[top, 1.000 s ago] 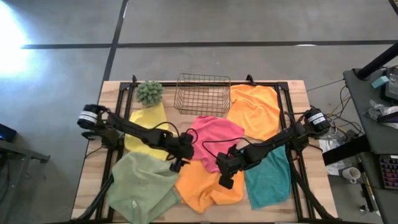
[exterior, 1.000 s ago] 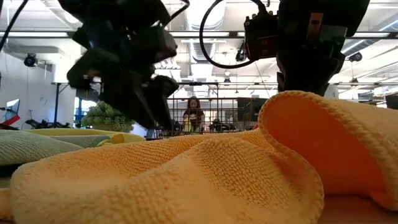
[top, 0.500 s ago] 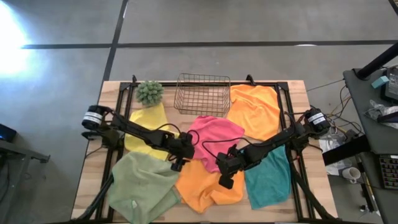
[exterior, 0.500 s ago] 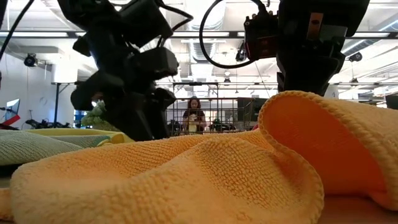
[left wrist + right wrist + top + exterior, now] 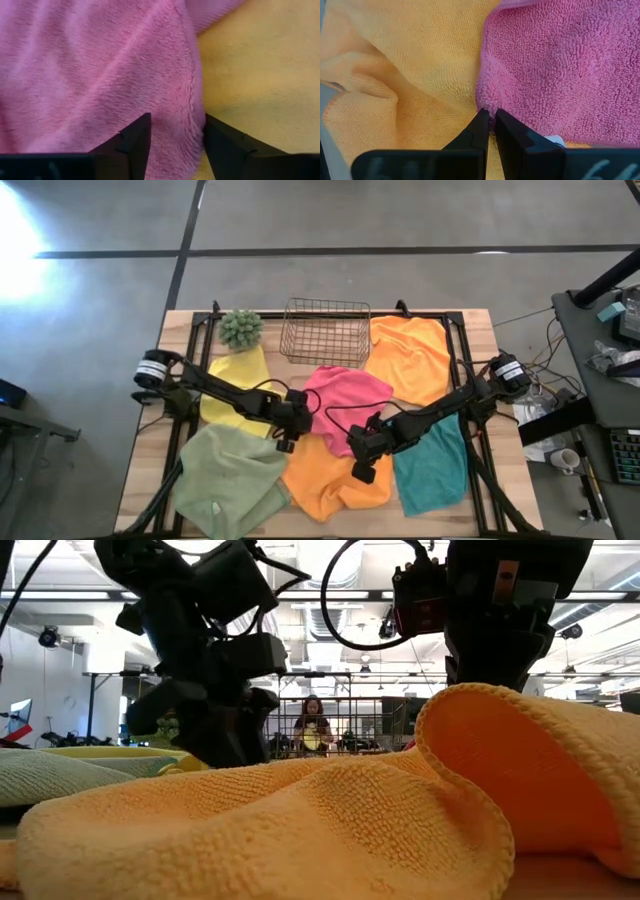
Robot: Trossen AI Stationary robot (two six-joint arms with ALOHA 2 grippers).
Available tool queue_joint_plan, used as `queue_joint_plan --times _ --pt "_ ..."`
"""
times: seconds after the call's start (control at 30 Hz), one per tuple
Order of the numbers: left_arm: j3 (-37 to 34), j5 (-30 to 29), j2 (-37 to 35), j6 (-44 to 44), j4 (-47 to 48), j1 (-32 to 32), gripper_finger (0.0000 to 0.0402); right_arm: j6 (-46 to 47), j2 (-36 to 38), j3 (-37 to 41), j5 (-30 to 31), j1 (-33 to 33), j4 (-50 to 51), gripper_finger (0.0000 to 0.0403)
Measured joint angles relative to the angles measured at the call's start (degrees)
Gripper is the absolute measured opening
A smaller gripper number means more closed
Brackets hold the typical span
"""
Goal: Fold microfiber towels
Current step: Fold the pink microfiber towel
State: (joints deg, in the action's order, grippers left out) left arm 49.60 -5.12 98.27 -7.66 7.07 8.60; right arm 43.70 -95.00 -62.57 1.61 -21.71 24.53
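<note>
Pink towel [image 5: 345,395] is lying mid-counter; the right claw [image 5: 490,131] is pinching its corner, the left claw [image 5: 174,145], fingers apart, is straddling the opposite edge. Next: clamp, then lift together.

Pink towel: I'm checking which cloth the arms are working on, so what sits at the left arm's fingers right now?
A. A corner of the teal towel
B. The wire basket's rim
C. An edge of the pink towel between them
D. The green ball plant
C. In the left wrist view, the pink towel has its edge lying between the left gripper's open fingers, over an orange towel.
</note>
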Motion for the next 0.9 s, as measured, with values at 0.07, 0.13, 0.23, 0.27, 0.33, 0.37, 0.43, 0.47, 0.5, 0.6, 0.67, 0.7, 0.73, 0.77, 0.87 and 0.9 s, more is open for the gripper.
queue_joint_plan --times 0.07,0.13,0.23,0.27,0.33,0.37,0.43,0.47,0.5,0.6,0.67,0.7,0.73,0.77,0.87,0.9 --pt "0.0 -0.1 -0.3 0.0 0.0 -0.1 0.0133 0.0 0.0 0.0 0.0 0.0 0.0 0.0022" --pt "0.0 -0.1 -0.4 0.0 0.1 -0.1 0.0121 0.0 0.0 0.0 0.0 0.0 0.0 0.0022" --pt "0.0 -0.1 -0.9 0.0 0.0 -0.1 0.011 0.0 0.0 0.0 0.0 0.0 0.0 0.0022" --pt "0.0 -0.1 -0.9 0.0 0.0 -0.1 0.0108 0.0 0.0 0.0 0.0 0.0 0.0 0.0022" --pt "0.0 -0.1 -0.9 0.0 0.1 -0.1 0.0102 0.0 0.0 0.0 0.0 0.0 0.0 0.0022" --pt "0.0 -0.1 -0.9 0.0 0.1 -0.1 0.0098 0.0 0.0 0.0 0.0 0.0 0.0 0.0022" --pt "0.0 -0.1 -0.9 -0.1 0.0 -0.1 0.0088 -0.1 0.0 0.0 -0.1 0.0 0.0 0.0022" --pt "0.0 -0.1 -0.9 -0.2 0.1 -0.1 0.008 -0.1 0.0 0.0 -0.1 0.0 0.0 0.0022" --pt "0.0 -0.1 -0.9 -0.2 0.1 -0.1 0.0072 -0.1 0.0 0.0 0.0 0.0 0.0 0.0022" --pt "0.0 -0.1 -1.3 -0.3 0.2 -0.1 0.0037 -0.1 0.0 0.0 -0.1 0.0 0.0 0.0022" --pt "0.0 -0.1 -2.0 -0.9 0.6 -0.1 0.0012 -0.2 0.0 0.0 -0.1 0.0 0.0 0.0023" --pt "0.0 -0.1 -2.4 -1.4 1.0 -0.1 0.0007 -0.2 0.0 0.0 -0.1 0.0 0.0 0.0023" --pt "0.0 -0.2 -3.0 -1.7 1.6 -0.1 0.0005 -0.2 0.1 0.0 -0.3 0.0 0.0 0.0024" --pt "0.0 -0.2 -3.6 -1.8 1.9 -0.1 0.0005 -0.2 0.2 0.0 -0.4 0.0 0.0 0.0026" --pt "0.0 -0.3 -5.6 -1.8 3.2 -0.1 0.0003 -0.2 1.2 0.0 -0.5 0.0 0.0 0.0039" --pt "-0.1 -0.3 -6.4 -1.8 3.3 -0.1 0.0002 -0.2 1.8 0.0 -0.5 0.0 0.1 0.0045"
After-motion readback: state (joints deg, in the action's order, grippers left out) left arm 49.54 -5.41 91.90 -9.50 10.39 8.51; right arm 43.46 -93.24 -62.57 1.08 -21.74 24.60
